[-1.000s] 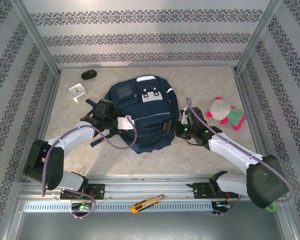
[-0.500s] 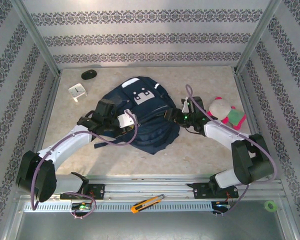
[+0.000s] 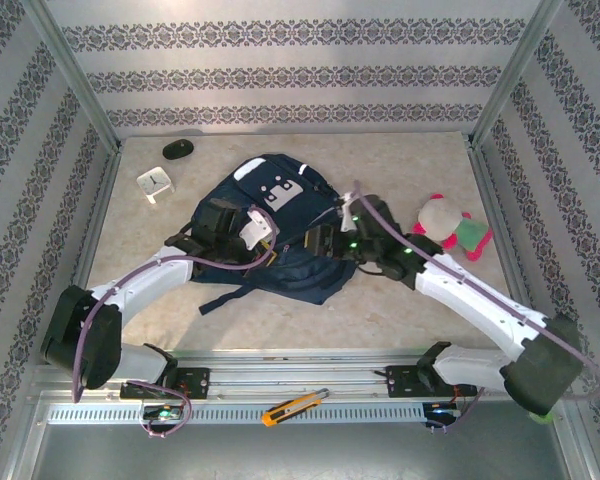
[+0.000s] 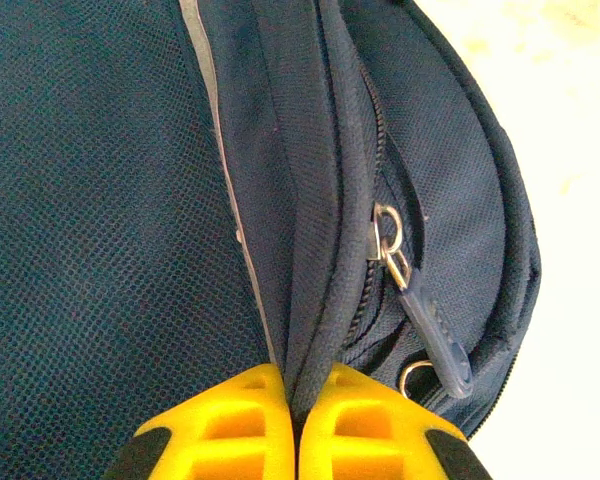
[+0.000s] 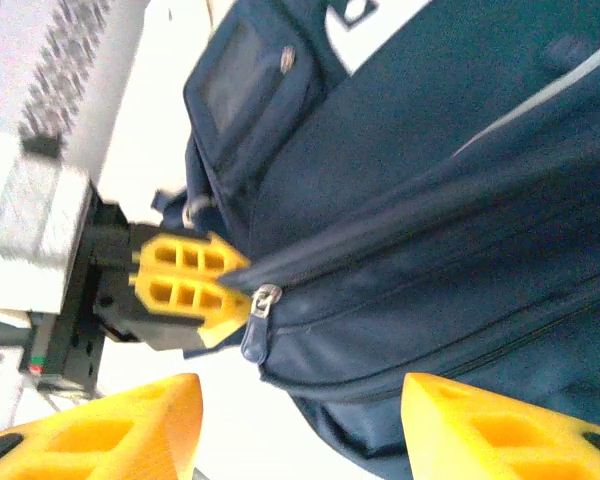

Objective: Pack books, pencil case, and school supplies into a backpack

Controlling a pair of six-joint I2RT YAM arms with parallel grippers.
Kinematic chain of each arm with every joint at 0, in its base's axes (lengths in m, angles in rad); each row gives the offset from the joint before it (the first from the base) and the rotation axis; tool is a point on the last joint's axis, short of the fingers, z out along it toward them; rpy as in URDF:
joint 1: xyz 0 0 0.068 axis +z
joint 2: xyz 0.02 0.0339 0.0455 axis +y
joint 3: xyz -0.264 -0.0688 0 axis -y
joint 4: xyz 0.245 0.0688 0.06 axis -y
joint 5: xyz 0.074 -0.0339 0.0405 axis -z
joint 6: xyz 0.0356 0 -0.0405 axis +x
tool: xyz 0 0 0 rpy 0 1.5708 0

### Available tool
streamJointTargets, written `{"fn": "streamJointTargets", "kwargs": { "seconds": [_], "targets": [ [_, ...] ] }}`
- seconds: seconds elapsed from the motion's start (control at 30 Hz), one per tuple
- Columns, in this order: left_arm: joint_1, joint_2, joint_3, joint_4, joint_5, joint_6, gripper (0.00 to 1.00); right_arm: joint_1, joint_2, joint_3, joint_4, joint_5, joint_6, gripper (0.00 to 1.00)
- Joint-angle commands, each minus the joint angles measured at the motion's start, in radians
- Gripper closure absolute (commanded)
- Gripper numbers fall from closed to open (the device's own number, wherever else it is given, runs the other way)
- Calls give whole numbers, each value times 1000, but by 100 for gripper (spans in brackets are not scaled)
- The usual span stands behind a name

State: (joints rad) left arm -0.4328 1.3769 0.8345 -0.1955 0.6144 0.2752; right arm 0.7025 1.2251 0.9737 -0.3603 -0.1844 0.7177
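The navy-blue backpack (image 3: 285, 275) lies in the middle of the pale marbled table (image 3: 400, 165); its contents are hidden. It has a white-grey patch (image 3: 277, 192) and a blue zipper pull (image 4: 435, 335). The left gripper (image 4: 298, 400) is pinched tightly on a fold of the backpack's fabric. The right gripper (image 5: 300, 390) stands open at the backpack's right side, holding nothing. A white clock (image 3: 152, 181) and a black mouse (image 3: 177, 149) lie left of the backpack, a plush toy (image 3: 450, 225) right of it. Patterned walls (image 3: 280, 70) stand behind.

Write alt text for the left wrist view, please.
The yellow left pincer is shut on a fold of the large navy-blue fabric backpack. Right of the pinch, a navy zipper pull hangs from a silver ring, with pale tabletop beyond.
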Motion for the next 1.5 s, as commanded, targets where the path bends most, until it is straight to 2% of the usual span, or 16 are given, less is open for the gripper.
{"fn": "streamJointTargets", "kwargs": {
  "seconds": [0.0,0.2,0.37,0.57,0.7,0.87,1.0,1.1,1.2,1.23,1.4,1.47],
  "targets": [
    [-9,10,27,59,101,-94,100,77,78,68,-122,166,67,46],
    [-8,10,38,47,113,-93,100,167,251,199,-167,218,32,44],
    [-7,3,32,70,126,-107,100,189,332,267,-166,216,1,44],
    [-7,5,7,161,194,-181,100,190,395,296,-177,235,-15,46],
    [-7,0,-6,189,202,-202,100,180,391,273,-255,355,14,59],
    [0,-7,-3,165,197,-188,100,157,358,237,-295,415,37,66],
    [3,-14,-1,148,186,-171,100,143,328,220,-291,434,39,78],
    [4,-14,0,149,185,-172,100,143,342,235,-289,430,40,78],
    [5,-16,-1,153,184,-174,100,144,365,250,-286,416,39,68],
    [4,-16,-1,153,184,-173,100,143,371,252,-277,406,33,69],
    [5,-23,-2,129,168,-149,100,130,387,253,-243,348,1,88],
    [6,-28,4,82,148,-97,100,114,372,254,-256,342,-23,95]
  ]
}}
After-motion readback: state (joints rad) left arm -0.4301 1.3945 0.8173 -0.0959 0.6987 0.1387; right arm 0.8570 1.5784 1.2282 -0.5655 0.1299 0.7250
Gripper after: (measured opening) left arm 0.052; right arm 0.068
